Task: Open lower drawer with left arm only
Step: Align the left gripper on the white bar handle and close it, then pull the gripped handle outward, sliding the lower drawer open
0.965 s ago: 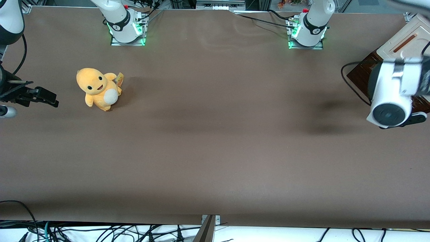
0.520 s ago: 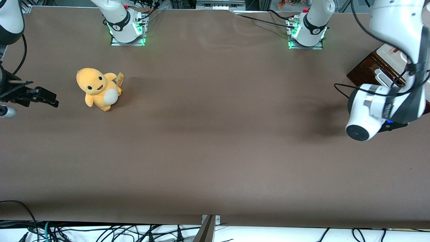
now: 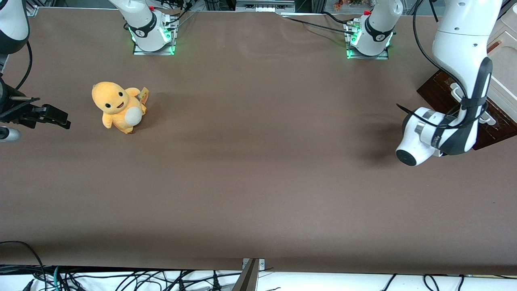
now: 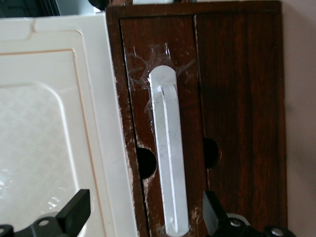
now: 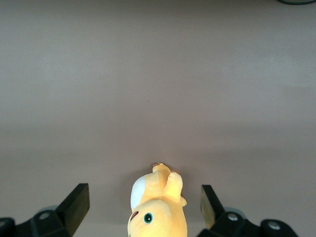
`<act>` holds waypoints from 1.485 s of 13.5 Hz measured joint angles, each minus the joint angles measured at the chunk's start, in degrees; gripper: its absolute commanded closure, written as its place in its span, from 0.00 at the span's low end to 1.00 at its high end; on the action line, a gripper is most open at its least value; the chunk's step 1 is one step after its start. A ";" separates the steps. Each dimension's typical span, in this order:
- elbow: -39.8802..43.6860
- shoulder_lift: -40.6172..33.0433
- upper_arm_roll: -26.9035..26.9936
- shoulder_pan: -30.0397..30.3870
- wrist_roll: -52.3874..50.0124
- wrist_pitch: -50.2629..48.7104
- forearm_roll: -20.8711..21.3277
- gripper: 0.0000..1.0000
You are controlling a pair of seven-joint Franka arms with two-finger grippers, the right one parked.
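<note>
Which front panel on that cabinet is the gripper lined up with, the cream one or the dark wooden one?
The dark wooden lower drawer: its silver bar handle runs between the open gripper's fingers, while the cream panel sits beside it.

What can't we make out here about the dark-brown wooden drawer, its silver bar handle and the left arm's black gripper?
- Front view: the left arm's black gripper is hidden under the white left arm; only the wrist view shows it, open, held level in front of the silver bar handle, not touching.
- Front view: the dark-brown lower drawer is mostly covered by the arm and cut by the frame edge.
- Wrist view: whether the drawer is shut or partly out cannot be told.
- Drawer's inside: unseen.
</note>
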 measured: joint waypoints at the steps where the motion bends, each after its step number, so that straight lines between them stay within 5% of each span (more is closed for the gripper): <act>1: 0.00 0.35 0.02 1.07 -0.33 0.50 0.00 0.06; 6: -1.12 1.14 -0.05 3.23 -0.73 1.53 0.00 0.47; 12: -3.68 1.74 -0.20 3.12 -6.55 1.81 0.00 0.48; 20: -4.47 2.67 -0.19 3.11 -8.51 2.08 3.10 0.68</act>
